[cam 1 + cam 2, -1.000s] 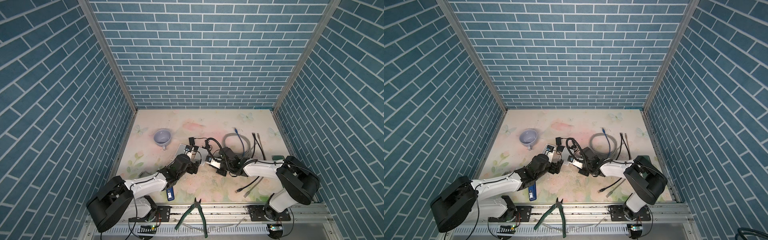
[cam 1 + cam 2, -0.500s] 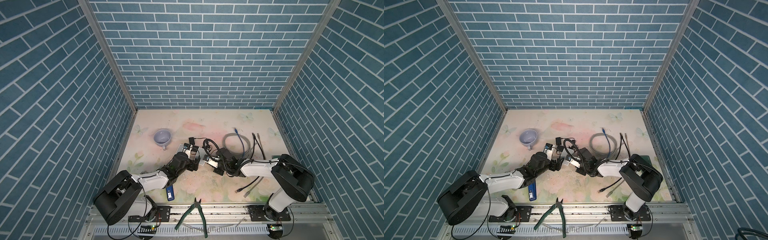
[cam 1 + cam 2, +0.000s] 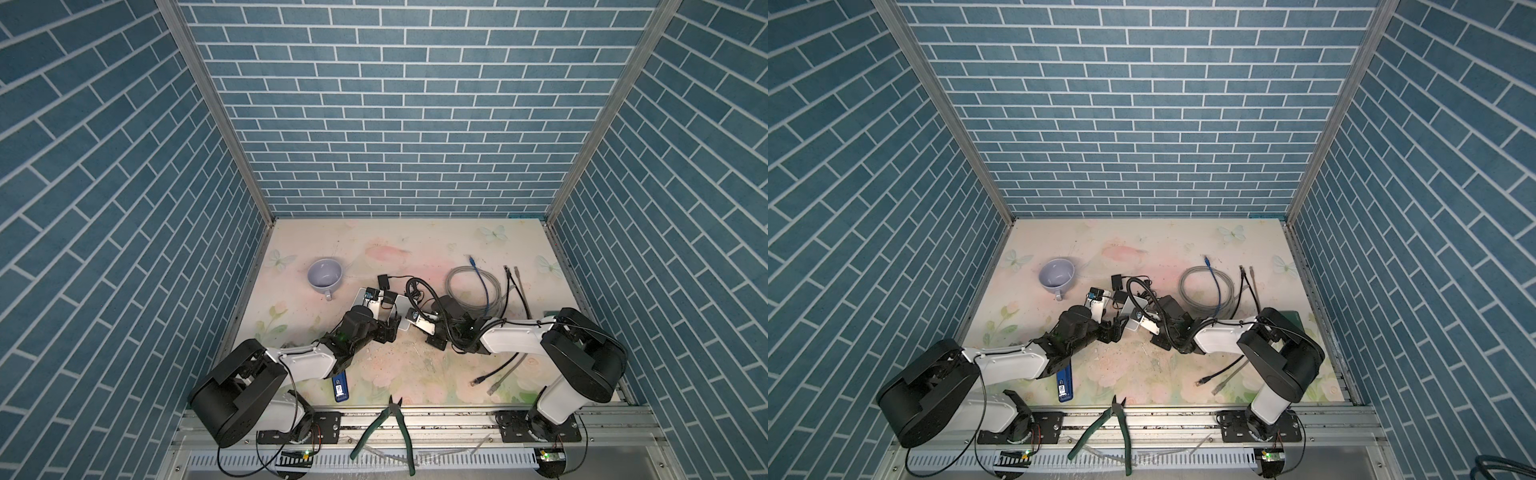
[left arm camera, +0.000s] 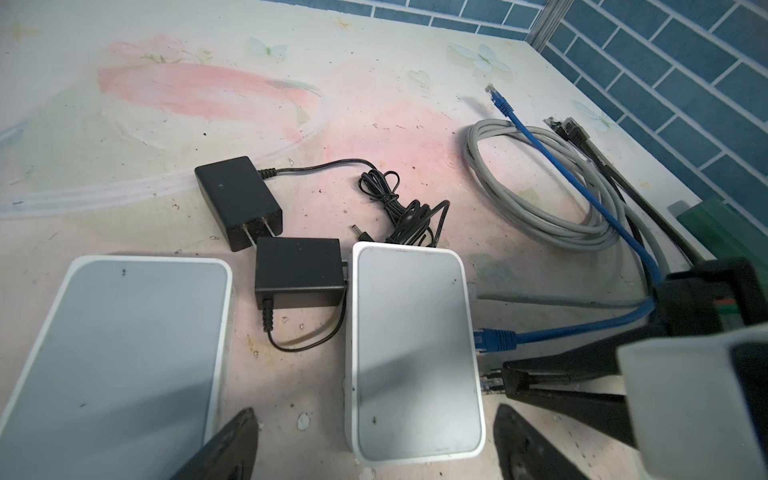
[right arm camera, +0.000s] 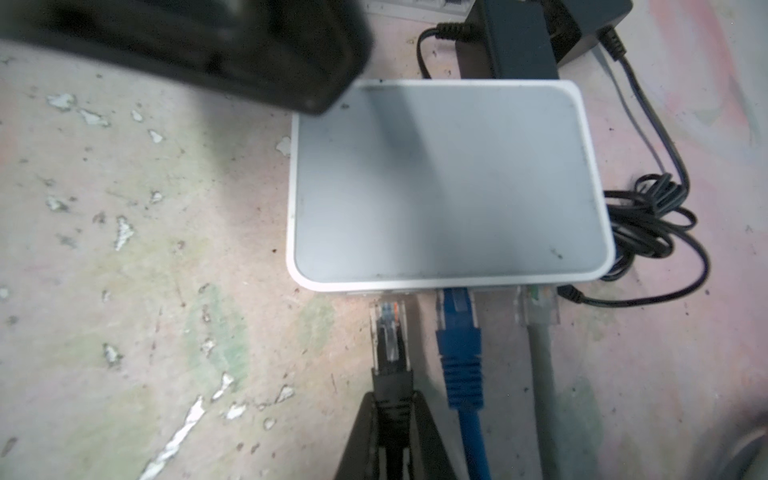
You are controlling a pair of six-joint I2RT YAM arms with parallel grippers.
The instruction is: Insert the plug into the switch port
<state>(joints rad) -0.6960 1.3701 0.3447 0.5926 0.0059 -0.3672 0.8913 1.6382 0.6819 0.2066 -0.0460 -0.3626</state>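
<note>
Black-booted plug (image 5: 390,332) at the white switch (image 5: 449,187), pinched in the closed right gripper (image 5: 390,409).
Its clear tip meets the switch's port side, just beside the seated blue plug (image 5: 459,328), with a grey plug (image 5: 536,309) further along. The left gripper (image 4: 374,415) stands wide apart astride the switch's end, holding nothing.
</note>
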